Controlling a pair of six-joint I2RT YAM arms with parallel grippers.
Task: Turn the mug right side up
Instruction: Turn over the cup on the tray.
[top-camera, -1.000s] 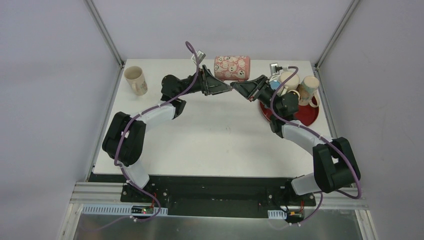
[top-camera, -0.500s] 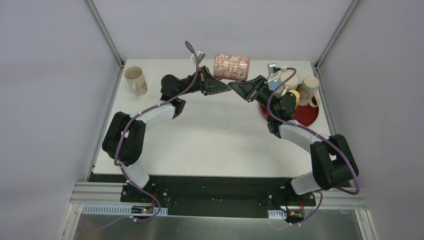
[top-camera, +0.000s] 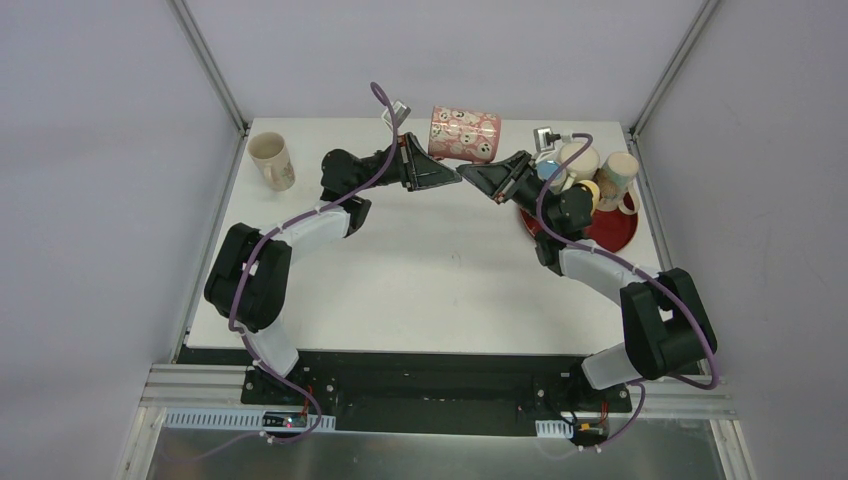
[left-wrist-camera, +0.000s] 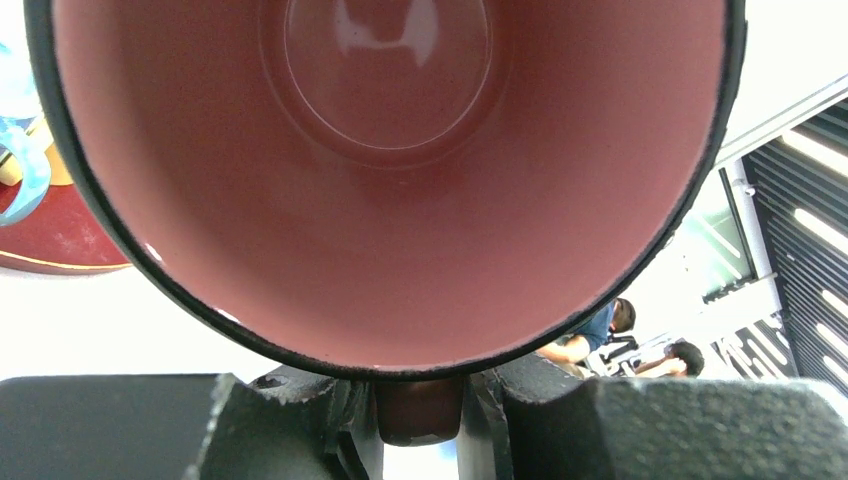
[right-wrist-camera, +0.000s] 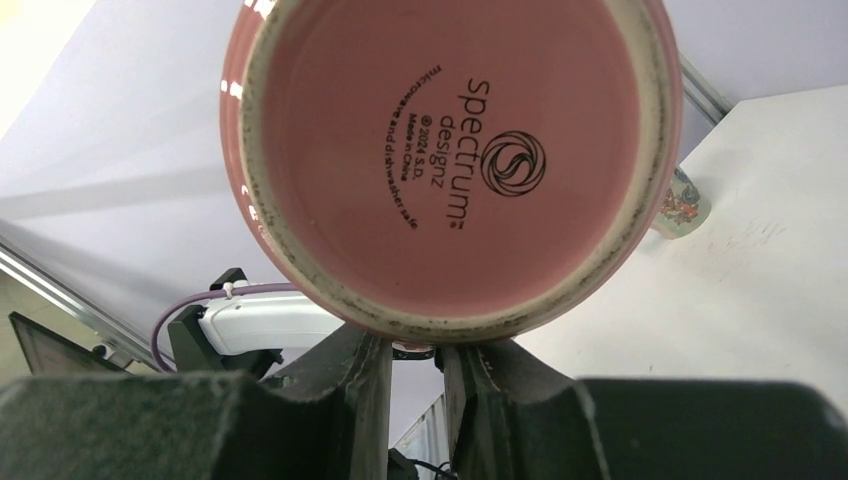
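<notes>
A pink mug (top-camera: 465, 134) with cartoon faces hangs on its side above the back of the table, slightly tilted, its mouth toward the left. My left gripper (top-camera: 452, 180) is shut on the mug's handle (left-wrist-camera: 418, 408) from below; its wrist view looks straight into the pink inside (left-wrist-camera: 390, 180). My right gripper (top-camera: 470, 178) meets it from the right and is also shut on the handle (right-wrist-camera: 416, 350), just under the mug's printed base (right-wrist-camera: 450, 150). The two grippers' tips nearly touch beneath the mug.
A cream mug (top-camera: 272, 160) stands at the table's back left. A red plate (top-camera: 625, 232) at the back right holds several mugs (top-camera: 580, 160), close behind my right arm. The white table (top-camera: 430, 270) lies below.
My left gripper has shut on the handle. The mug has tipped a little and risen slightly, and the right arm shifted a touch.
</notes>
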